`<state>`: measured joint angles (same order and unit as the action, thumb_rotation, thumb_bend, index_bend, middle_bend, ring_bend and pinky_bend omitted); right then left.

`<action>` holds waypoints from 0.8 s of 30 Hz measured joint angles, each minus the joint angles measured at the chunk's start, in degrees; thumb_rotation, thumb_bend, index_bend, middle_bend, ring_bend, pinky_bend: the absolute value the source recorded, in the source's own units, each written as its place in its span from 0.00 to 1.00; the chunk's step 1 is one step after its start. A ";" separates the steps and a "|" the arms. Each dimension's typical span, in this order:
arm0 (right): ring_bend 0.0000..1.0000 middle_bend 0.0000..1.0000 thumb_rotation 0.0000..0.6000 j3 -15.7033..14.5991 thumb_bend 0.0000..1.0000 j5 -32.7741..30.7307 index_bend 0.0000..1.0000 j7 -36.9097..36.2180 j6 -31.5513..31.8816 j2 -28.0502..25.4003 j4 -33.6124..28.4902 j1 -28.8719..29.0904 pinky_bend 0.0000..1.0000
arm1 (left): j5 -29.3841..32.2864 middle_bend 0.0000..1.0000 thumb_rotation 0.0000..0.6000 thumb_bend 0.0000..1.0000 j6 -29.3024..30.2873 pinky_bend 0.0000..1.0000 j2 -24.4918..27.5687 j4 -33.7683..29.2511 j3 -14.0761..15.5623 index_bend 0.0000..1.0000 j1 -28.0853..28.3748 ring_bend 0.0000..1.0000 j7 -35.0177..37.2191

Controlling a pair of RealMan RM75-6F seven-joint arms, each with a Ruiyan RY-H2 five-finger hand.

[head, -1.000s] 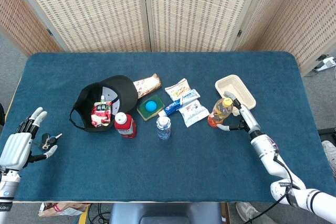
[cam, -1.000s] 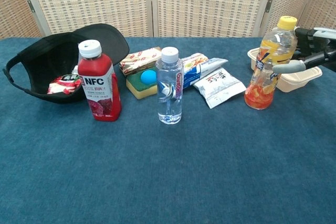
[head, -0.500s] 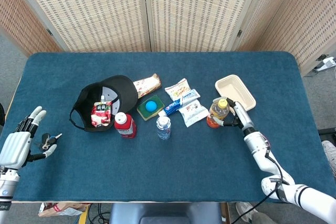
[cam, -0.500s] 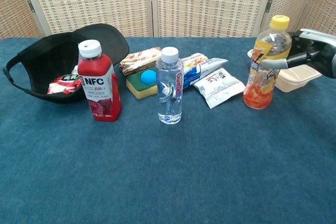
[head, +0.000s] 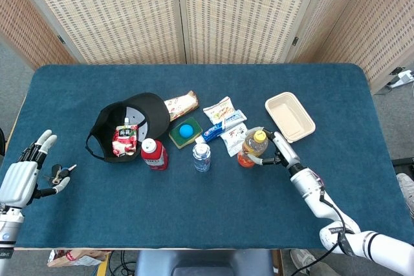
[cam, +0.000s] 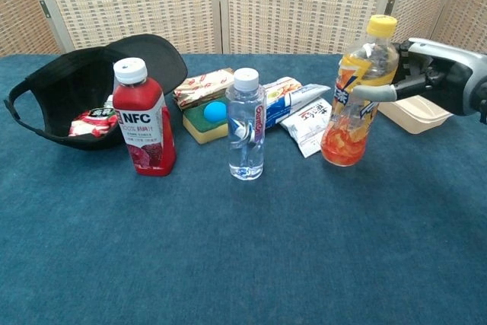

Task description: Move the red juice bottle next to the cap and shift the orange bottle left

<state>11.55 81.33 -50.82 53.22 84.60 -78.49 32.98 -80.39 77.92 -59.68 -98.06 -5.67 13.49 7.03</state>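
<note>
The orange bottle (head: 250, 149) (cam: 355, 93) with a yellow lid leans slightly, and my right hand (head: 278, 151) (cam: 426, 74) grips it from its right side. It is right of the clear water bottle (head: 202, 158) (cam: 247, 125) and overlaps a snack packet. The red juice bottle (head: 154, 154) (cam: 144, 119), white-capped and marked NFC, stands upright just right of the black cap (head: 127, 124) (cam: 84, 89). My left hand (head: 22, 177) lies open at the table's left front, far from both bottles, beside a bunch of keys (head: 60, 174).
Snack packets (head: 228, 127) (cam: 304, 116), a green sponge with a blue ball (head: 185, 131) (cam: 207, 118) and a wrapped bar (head: 181, 103) lie behind the bottles. A beige tray (head: 290, 116) (cam: 415, 114) sits right of the orange bottle. A red pouch (head: 124, 141) lies inside the cap.
My right hand has lifted the orange bottle and carried it leftward, away from the beige tray and toward the water bottle. The left hand and the red bottle have stayed put.
</note>
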 measured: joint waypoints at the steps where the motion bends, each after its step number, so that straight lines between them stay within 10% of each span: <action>1: 0.28 0.41 1.00 -0.22 0.38 0.01 0.51 0.08 -0.23 0.37 0.16 0.21 0.28 | 0.03 0.00 1.00 0.20 0.05 0.08 0.04 0.01 -0.01 0.00 -0.07 0.00 0.10; 12: 0.28 0.36 1.00 -1.53 0.35 0.60 0.51 -0.31 -1.46 1.95 1.87 1.55 0.28 | 0.16 0.00 1.00 0.20 0.24 0.08 0.36 0.42 -0.09 0.00 -0.62 0.00 0.95; 24: 0.14 0.21 1.00 -2.79 0.24 2.28 0.29 -2.20 -0.39 1.70 3.26 2.08 0.26 | -0.01 0.00 1.00 0.20 0.07 0.08 0.03 1.20 -0.13 0.00 -0.74 0.00 1.35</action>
<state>8.77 83.62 -53.02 52.83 86.30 -75.23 35.06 -80.40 77.99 -59.65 -96.86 -5.80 12.74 8.38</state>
